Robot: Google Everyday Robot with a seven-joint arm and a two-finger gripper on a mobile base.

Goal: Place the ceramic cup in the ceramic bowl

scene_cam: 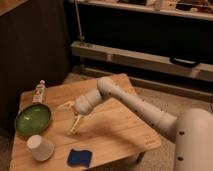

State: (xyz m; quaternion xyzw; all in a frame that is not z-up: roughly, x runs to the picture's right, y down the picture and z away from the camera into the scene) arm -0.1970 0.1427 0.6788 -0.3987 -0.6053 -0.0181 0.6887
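The ceramic cup (40, 147) is small and white. It sits on the wooden table (117, 131), near the front left corner. It is not in the bowl. The ceramic bowl (33, 119) is round, green and shiny, and it sits just behind the cup. The two are very close, but I cannot tell if they touch. Nothing is in the bowl.

The gripper (70, 116) is to the right of the bowl, over the middle of the table. Its two pale fingers (65, 105) are spread wide apart. There is nothing between them, so the hand holds nothing. One finger points left, toward the bowl. The other finger points down at the wood, and I cannot tell if its tip touches the table. The gripper is apart from the cup.

The white arm (135, 107) reaches in from the right, across the table.

A slim white bottle (39, 91) lies behind the bowl, near the back left edge. A small blue thing (79, 157) lies flat at the front edge, to the right of the cup.
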